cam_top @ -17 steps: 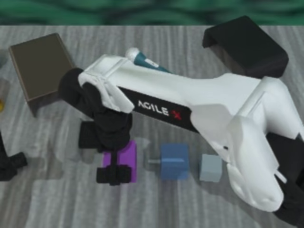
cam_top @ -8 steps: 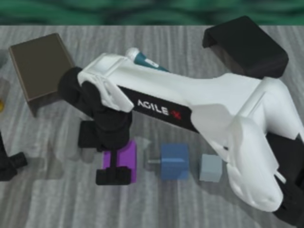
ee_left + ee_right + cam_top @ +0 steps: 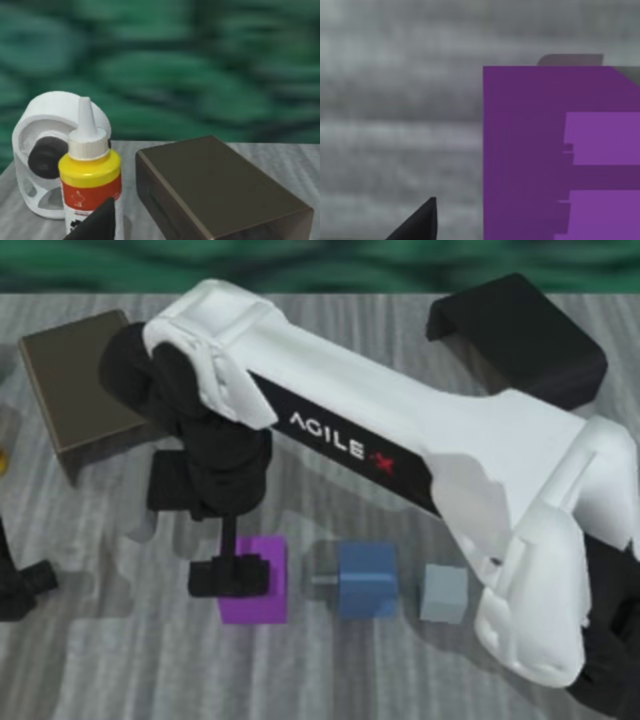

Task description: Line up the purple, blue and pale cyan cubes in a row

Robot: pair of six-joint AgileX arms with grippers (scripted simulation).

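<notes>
Three cubes stand in a row near the table's front: the purple cube (image 3: 260, 585) at the left, the blue cube (image 3: 367, 580) in the middle, the smaller pale cyan cube (image 3: 443, 592) at the right. My right gripper (image 3: 230, 577) hangs open over the purple cube's left edge, not holding it. In the right wrist view the purple cube (image 3: 540, 150) fills one side, and one dark fingertip (image 3: 426, 220) shows apart from it over bare table. My left gripper (image 3: 28, 585) is parked at the table's left edge, with one fingertip (image 3: 102, 222) in its own view.
A brown box (image 3: 70, 380) lies at the back left and a black block (image 3: 520, 335) at the back right. The left wrist view shows a yellow glue bottle (image 3: 90, 172), a white holder (image 3: 42, 150) and the brown box (image 3: 215, 190). My right arm spans the table's middle.
My right gripper has drawn back from the purple cube's front towards its far left edge as the arm rose. The purple cube stays on the table. The left arm has not moved.
</notes>
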